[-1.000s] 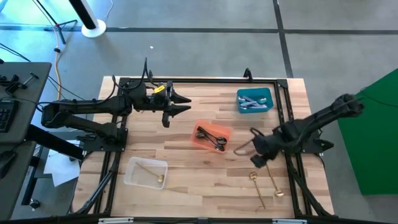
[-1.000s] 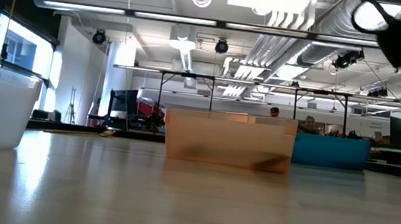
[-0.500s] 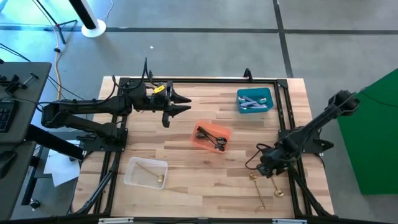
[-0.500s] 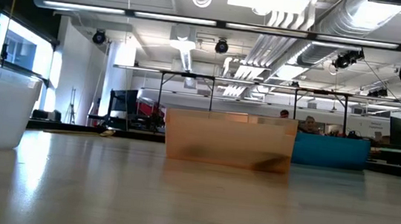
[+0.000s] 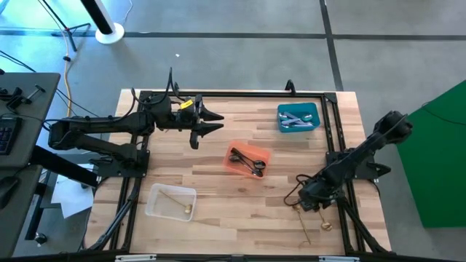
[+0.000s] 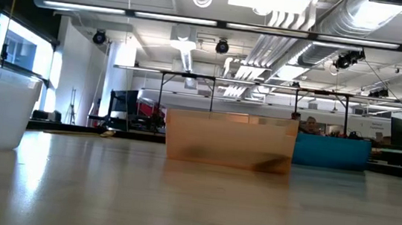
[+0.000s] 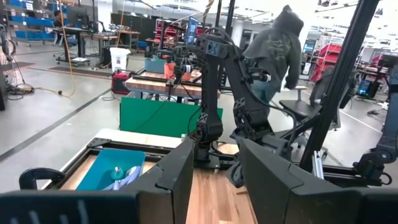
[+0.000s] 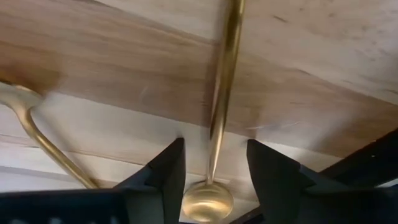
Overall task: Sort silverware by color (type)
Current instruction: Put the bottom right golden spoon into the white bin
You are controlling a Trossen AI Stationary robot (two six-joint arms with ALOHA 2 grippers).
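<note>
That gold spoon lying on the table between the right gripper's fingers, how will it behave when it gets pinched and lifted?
The gold spoon looks like thin polished metal, so it is probably stiff and light, but slippery. Its narrow handle lies flat on the table, so the right gripper may struggle to get under it. Pinched far from the middle, it would likely tilt.

Right tool (image 5: 304, 204) low at near right tabletop (image 5: 218, 211) edge, fingers (image 8: 165, 177) parted. Left tool (image 5: 212, 121) raised at far left, fingers (image 7: 177, 171) apart.

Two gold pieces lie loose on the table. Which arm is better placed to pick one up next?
Probably the right. The right gripper is low over the gold spoon, its open fingers on either side of the handle. The left gripper hangs open at the far side of the table.
</note>
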